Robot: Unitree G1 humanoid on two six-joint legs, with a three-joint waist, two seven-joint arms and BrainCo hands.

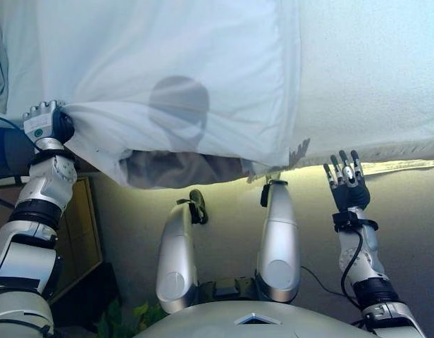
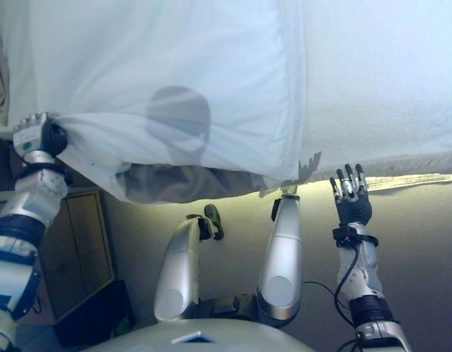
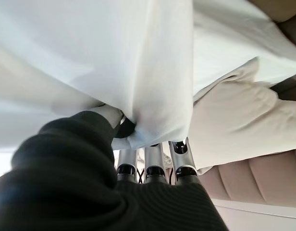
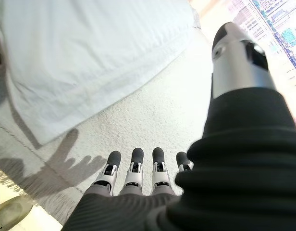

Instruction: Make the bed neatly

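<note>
At bed's edge, left robot hand (image 1: 46, 123) clenched on white sheet (image 1: 182, 84), right robot hand (image 1: 347, 179) spread wide, holding nothing

My rig's got silver-grey arms with black bands at the joints. Its left hand (image 1: 44, 123) wears a dark ribbed cover and a green dot. Its right hand (image 1: 349, 184) has silver fingers, dark tips.

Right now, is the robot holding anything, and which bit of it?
Yes. The left hand is shut on the white sheet, bunching its corner at the bed's edge. The right hand is open and holds nothing.
</note>
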